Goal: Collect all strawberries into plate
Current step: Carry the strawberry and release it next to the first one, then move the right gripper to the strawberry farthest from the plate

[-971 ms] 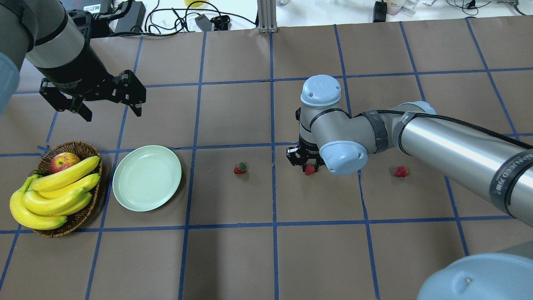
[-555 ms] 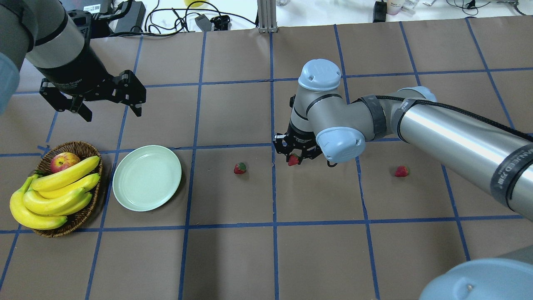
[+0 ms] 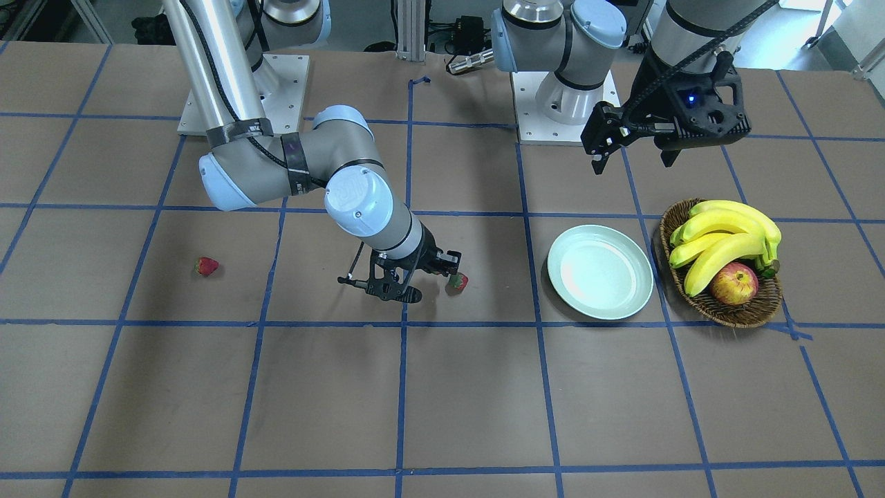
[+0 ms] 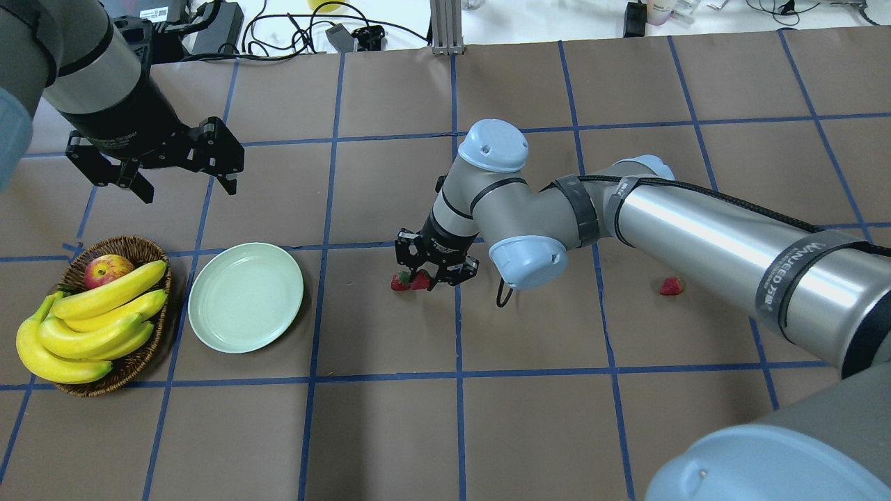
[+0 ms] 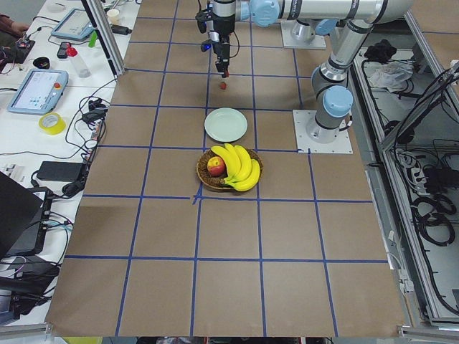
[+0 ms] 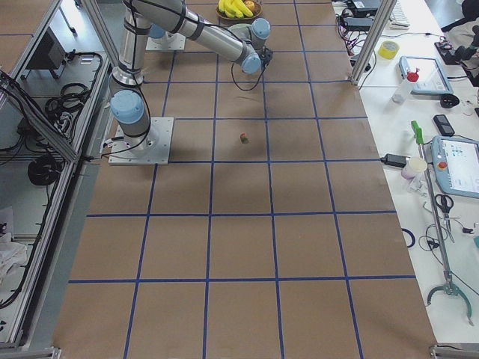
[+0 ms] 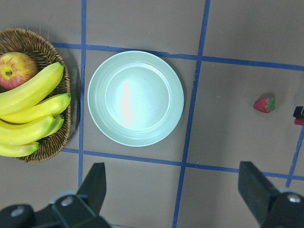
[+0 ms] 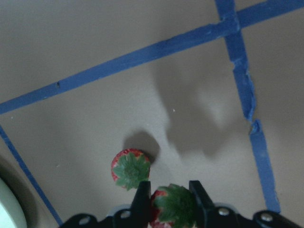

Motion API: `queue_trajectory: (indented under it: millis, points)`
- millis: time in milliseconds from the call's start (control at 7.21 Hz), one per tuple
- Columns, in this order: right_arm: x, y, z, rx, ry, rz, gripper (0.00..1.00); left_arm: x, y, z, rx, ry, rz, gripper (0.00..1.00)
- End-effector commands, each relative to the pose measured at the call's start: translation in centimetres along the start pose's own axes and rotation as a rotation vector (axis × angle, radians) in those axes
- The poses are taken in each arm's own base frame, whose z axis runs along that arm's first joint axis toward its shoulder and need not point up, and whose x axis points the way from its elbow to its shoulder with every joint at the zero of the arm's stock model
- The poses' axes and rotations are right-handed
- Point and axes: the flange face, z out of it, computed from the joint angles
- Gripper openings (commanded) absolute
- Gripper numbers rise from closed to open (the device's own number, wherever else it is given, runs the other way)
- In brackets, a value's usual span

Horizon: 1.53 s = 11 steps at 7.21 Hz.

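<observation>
My right gripper (image 4: pixel 422 282) is shut on a strawberry (image 8: pixel 173 205), green cap up, held just above the table. A second strawberry (image 4: pixel 399 281) lies on the table right beside it on the plate's side; it also shows in the right wrist view (image 8: pixel 130 168). A third strawberry (image 4: pixel 670 286) lies far to the right. The pale mint plate (image 4: pixel 246 297) is empty, left of the held berry. My left gripper (image 4: pixel 188 189) hangs open and empty above the table beyond the plate; its wrist view shows the plate (image 7: pixel 135 98) and the second strawberry (image 7: pixel 264 104).
A brown wicker basket (image 4: pixel 136 362) with bananas (image 4: pixel 90 320) and a red-yellow apple (image 4: pixel 106 270) stands directly left of the plate. Blue tape lines grid the brown table. Cables and gear lie along the far edge.
My right gripper has carried its strawberry leftward from the table's middle to right beside the second strawberry. The left arm has not moved.
</observation>
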Motion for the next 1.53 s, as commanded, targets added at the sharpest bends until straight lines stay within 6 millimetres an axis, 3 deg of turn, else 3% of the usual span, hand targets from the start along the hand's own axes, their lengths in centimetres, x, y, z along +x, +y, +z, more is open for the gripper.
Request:
queue_trajectory:
  millis: [0, 277, 416, 693, 832, 971, 1109, 1248, 1387]
  points:
    - [-0.3, 0.1, 0.3, -0.002, -0.013, 0.001, 0.71, -0.1, 0.0, 0.0, 0.001, 0.0, 0.0, 1.0]
    - [-0.4, 0.1, -0.2, 0.009, -0.006, -0.009, 0.75, -0.1, 0.0, 0.0, 0.001, 0.001, -0.002, 1.0]
    - [-0.4, -0.4, -1.3, 0.06, 0.026, -0.028, 0.75, -0.1, 0.0, 0.0, 0.001, 0.0, -0.002, 1.0]
    - [2.0, -2.0, -5.0, 0.144, 0.111, -0.117, 0.75, 0.1, 0.0, 0.0, 0.001, 0.003, 0.001, 1.0]
    - [5.3, -3.9, -7.9, 0.133, 0.187, -0.192, 0.75, 0.1, 0.0, 0.0, 0.001, 0.001, 0.001, 1.0]
    - [9.4, -5.5, -11.9, 0.152, 0.255, -0.223, 0.75, 0.1, 0.0, 0.0, 0.001, 0.003, 0.001, 1.0]
    - [12.0, -5.8, -14.7, 0.153, 0.268, -0.236, 0.75, 0.1, 0.0, -0.1, 0.002, 0.005, 0.001, 1.0]
    - [15.3, -6.7, -17.3, 0.216, 0.424, -0.244, 0.75, 0.1, 0.0, -0.1, 0.002, 0.005, 0.001, 1.0]
    - [18.6, -7.9, -18.4, 0.195, 0.498, -0.297, 0.75, 0.1, 0.0, -0.1, 0.002, 0.005, 0.001, 1.0]
